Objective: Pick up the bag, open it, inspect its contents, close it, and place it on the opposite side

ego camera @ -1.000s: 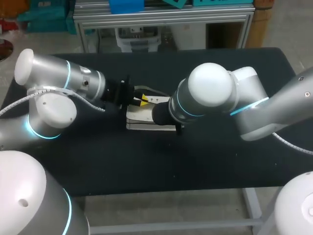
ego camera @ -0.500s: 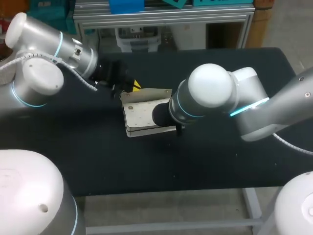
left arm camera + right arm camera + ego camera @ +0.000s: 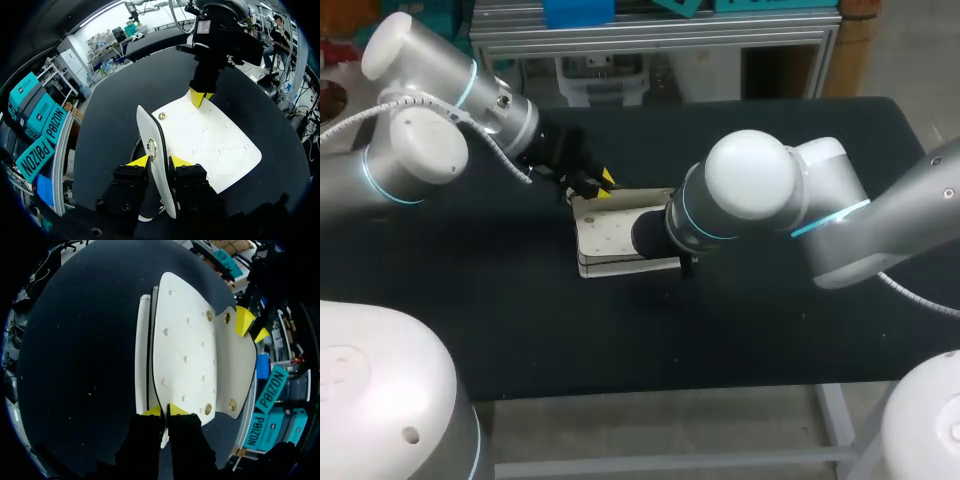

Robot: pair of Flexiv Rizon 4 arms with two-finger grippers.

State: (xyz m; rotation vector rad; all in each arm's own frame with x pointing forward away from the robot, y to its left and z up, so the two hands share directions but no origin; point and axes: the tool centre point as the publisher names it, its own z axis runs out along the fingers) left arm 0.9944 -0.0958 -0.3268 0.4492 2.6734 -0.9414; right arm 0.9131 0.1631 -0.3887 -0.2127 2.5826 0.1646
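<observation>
A flat white bag (image 3: 610, 240) lies on the black table (image 3: 520, 330), its flap (image 3: 632, 193) raised along the far edge. In the left wrist view the flap (image 3: 156, 160), with a brass snap on it, stands on edge between the tips of my left gripper (image 3: 158, 162). The fingers are slightly apart, so the gripper is open. My right gripper (image 3: 164, 411) is shut on the near edge of the bag's studded front panel (image 3: 182, 350). In the head view my right arm hides those fingers. My left gripper (image 3: 603, 182) sits at the flap's left corner.
Only the bag lies on the table. My right arm's forearm (image 3: 760, 195) hangs over the table's middle and right. The table's front edge (image 3: 650, 388) is near, with bare dark surface to the left and front of the bag.
My left arm moved a little, staying at the flap. Its fingers have parted a little since. The right arm stayed still.
</observation>
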